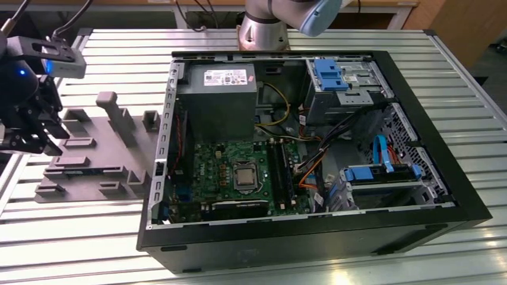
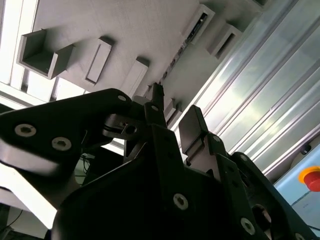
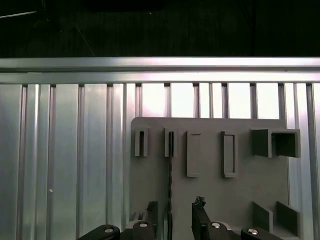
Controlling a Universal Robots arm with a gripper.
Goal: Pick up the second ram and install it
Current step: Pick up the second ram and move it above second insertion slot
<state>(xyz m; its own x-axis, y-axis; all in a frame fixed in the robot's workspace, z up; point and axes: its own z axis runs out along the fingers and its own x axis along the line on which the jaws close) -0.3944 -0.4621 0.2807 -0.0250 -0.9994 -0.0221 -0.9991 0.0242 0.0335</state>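
The end effector (image 3: 175, 215) sits nearest the lens in the first wrist view, its fingers (image 3: 199, 214) spread apart and gripping nothing; between them runs the second ram (image 3: 170, 170), edge-on as a thin dark line and seemingly not touched; it stands on its long edge in a slot of the grey fixture block (image 3: 240, 195) (probably so both flat faces are offered to the fingers); the block lies on the ribbed metal counter (image 3: 65, 165); in the exterior view the open computer case (image 1: 317, 249) lies beside the block, its memory slots (image 1: 279, 169) facing up, well apart from the ram.
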